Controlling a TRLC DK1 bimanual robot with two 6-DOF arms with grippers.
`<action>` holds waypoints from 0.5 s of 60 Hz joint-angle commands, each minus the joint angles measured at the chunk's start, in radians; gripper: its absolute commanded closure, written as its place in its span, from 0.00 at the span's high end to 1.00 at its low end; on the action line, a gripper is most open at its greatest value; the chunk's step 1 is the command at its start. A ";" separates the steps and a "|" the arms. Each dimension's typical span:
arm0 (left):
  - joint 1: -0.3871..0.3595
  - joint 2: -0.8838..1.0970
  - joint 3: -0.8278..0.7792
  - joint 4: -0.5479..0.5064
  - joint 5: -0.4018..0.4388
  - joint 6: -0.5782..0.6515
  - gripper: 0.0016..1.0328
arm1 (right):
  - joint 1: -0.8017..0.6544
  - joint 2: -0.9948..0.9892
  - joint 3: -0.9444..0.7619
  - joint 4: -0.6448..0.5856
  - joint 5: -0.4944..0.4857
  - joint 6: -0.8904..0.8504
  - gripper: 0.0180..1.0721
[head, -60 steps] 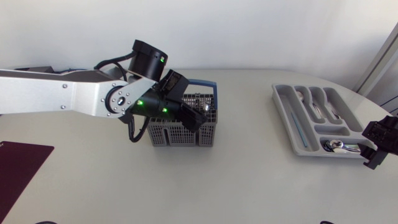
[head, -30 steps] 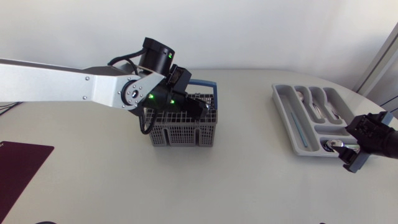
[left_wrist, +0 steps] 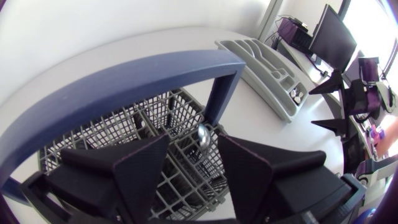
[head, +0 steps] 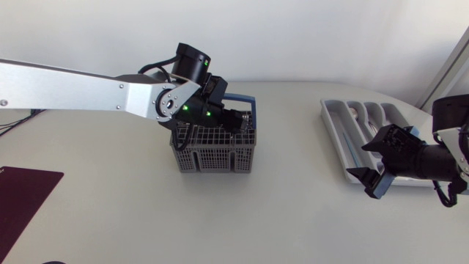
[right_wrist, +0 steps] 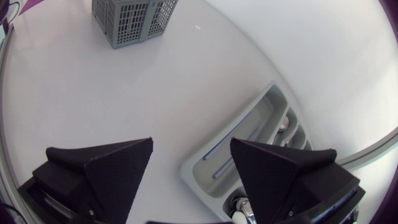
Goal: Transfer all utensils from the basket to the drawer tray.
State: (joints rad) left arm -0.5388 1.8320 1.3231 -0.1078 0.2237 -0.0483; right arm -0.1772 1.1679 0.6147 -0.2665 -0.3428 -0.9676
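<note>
The grey wire basket (head: 216,154) with a blue handle (left_wrist: 124,74) stands at the table's middle. My left gripper (head: 238,123) hangs over its far right corner. In the left wrist view that gripper (left_wrist: 193,140) is open, and the rounded silver end of a utensil (left_wrist: 203,134) stands up between its fingers without both touching it. The grey drawer tray (head: 341,136) lies at the right, with spoons (right_wrist: 283,124) in its compartments. My right gripper (head: 365,160) hovers open and empty at the tray's near left corner.
A dark purple mat (head: 22,198) lies at the table's front left. The right wrist view shows the basket (right_wrist: 130,18) far ahead across bare table and the tray (right_wrist: 249,143) close beyond the fingers.
My left gripper has moved right and lower over the basket, and its fingers have narrowed around the utensil's end. My right arm has swung left, away from the tray's near right end.
</note>
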 commanded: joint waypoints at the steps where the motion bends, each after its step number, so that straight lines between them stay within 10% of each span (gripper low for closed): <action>1: -0.006 0.041 0.039 -0.013 0.006 -0.028 0.40 | 0.019 -0.004 -0.015 -0.011 0.008 0.043 0.86; 30: -0.007 0.085 0.082 -0.030 0.089 -0.051 0.08 | 0.081 0.003 -0.032 0.003 0.041 0.059 0.86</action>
State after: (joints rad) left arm -0.5453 1.8992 1.3811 -0.1318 0.3050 -0.0792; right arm -0.1101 1.1679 0.6121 -0.2630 -0.3088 -0.9340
